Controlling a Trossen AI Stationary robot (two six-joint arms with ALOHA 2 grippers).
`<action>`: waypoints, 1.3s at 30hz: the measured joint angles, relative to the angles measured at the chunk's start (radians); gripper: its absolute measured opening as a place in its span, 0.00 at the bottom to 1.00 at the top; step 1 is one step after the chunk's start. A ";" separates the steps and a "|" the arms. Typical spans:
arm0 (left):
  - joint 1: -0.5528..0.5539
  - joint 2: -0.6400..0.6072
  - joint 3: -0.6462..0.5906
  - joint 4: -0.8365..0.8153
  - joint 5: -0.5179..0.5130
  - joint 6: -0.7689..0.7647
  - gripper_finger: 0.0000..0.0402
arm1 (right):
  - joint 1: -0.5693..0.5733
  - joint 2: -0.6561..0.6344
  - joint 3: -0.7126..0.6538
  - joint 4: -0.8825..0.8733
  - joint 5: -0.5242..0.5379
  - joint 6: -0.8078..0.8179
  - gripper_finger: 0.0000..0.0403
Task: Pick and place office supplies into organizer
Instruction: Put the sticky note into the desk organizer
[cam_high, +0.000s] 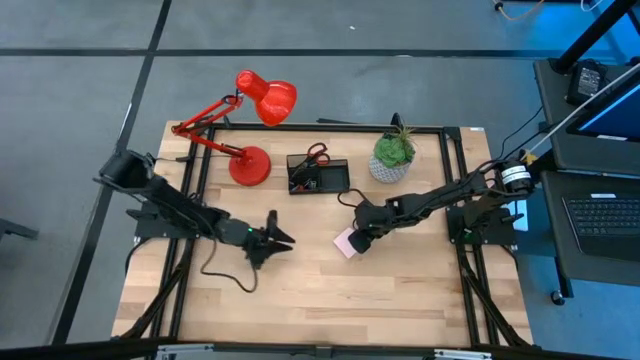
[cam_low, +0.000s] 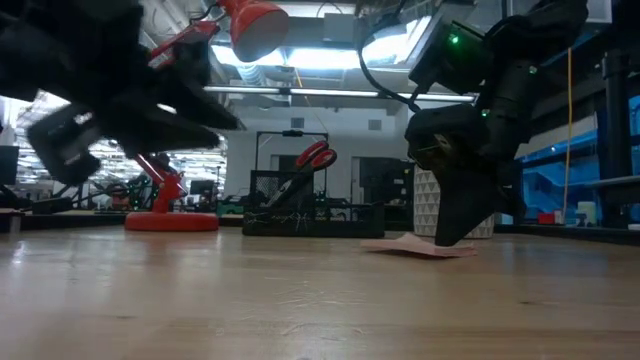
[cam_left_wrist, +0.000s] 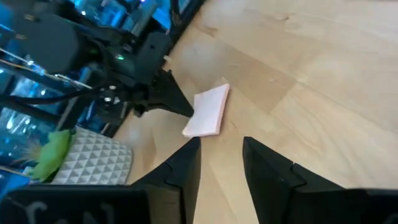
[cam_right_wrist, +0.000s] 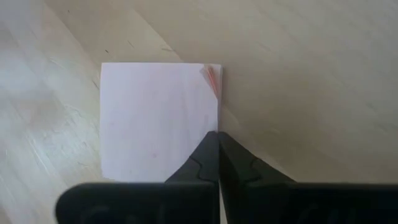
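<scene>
One pad left: right gripper (cam_right_wrist: 217, 142) fingers pressed together at sticky-note pad (cam_right_wrist: 155, 118) edge, probably gripping nothing; open wider before pinching.

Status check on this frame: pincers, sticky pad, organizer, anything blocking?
Right pincer shut, tips at the pink sticky-note pad edge, pad flat on the table. Left pincer open, moving mid-table. Organizer already holds scissors. Nothing between pad and organizer.

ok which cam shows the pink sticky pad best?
Right wrist view: the sticky pad shows face-on, right hand shut at its edge. High view shows it small, half under that hand. Low view shows it edge-on. Left wrist view shows it whole but tilted.
</scene>
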 joint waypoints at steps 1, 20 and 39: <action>0.003 0.034 0.023 0.000 0.000 -0.003 0.29 | 0.000 0.000 0.000 0.000 0.000 0.000 0.01; 0.098 0.343 0.491 -0.485 0.055 -0.114 0.29 | 0.000 0.000 0.000 0.004 -0.005 0.000 0.00; 0.173 0.533 0.639 -0.524 0.052 -0.018 0.29 | 0.000 0.003 -0.001 0.025 -0.028 0.000 0.00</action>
